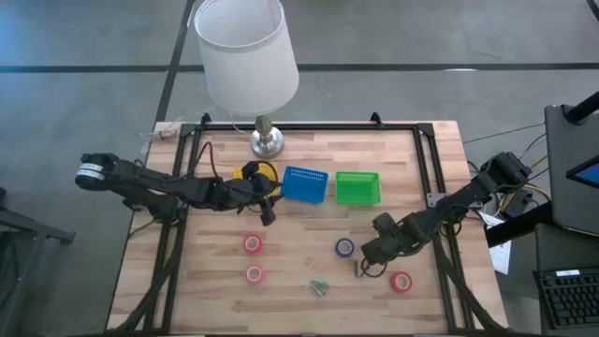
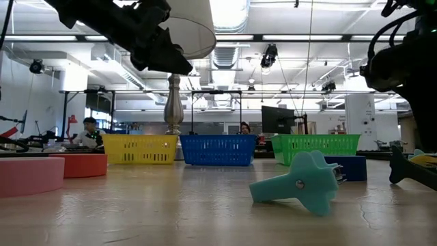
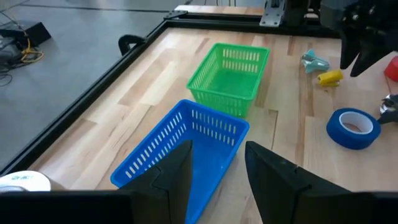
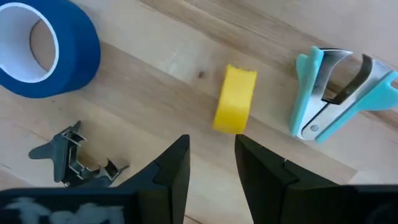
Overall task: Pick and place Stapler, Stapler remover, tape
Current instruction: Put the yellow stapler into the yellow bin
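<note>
Wooden slatted tabletop (image 1: pixel 309 211) under a white lamp. Right gripper (image 4: pixel 210 155) hovers with fingers apart, empty; small yellow block (image 4: pixel 235 99) just ahead, teal stapler remover (image 4: pixel 336 93) beside it, blue tape roll (image 4: pixel 43 50) partly cut off. Left gripper (image 3: pixel 216 168), fingers parted, empty, above blue plastic basket (image 3: pixel 186 155).

Counter (image 1: pixel 309 225): pale wood planks, smooth satin finish, grain visible. Baskets, yellow (image 2: pixel 140 149), blue (image 3: pixel 180 149), green (image 3: pixel 231 78): slatted moulded plastic, slight sheen. Blue tape (image 4: pixel 38 50): glossy, white card-like core. Teal staple remover (image 4: pixel 339 93): matt plastic grips, bright metal claws. Dark staple remover (image 4: pixel 71 155): dull grey metal. Yellow piece (image 4: pixel 236 99): matt plastic. Lamp (image 1: pixel 248 56): white cloth shade, polished metal base. Red tape (image 1: pixel 253 244): matt, pale centre.
</note>
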Controlling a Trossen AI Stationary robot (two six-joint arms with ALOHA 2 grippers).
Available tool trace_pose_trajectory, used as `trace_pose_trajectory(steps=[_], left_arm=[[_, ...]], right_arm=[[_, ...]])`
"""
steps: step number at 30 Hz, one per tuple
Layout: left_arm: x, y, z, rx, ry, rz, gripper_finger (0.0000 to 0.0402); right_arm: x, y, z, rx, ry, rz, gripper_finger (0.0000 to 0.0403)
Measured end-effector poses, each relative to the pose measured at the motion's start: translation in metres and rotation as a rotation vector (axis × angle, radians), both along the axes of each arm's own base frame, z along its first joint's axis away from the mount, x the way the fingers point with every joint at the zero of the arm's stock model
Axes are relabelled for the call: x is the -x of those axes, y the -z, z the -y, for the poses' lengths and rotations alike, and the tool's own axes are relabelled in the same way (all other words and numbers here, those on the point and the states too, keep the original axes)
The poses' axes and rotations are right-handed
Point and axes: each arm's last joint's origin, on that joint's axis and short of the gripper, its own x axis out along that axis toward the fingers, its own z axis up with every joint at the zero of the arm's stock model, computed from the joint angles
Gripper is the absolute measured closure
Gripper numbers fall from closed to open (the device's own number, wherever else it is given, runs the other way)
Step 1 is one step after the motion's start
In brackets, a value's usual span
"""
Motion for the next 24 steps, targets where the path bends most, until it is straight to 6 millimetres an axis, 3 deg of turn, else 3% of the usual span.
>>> trace_pose_trajectory(steps=[24], left_arm=[[-0.003,-0.007,0.0,-0.038,0.015,0.067,0.025]], right_arm=[[0.002,0.013,0.001,0.028,0.07,-0.073,0.028]])
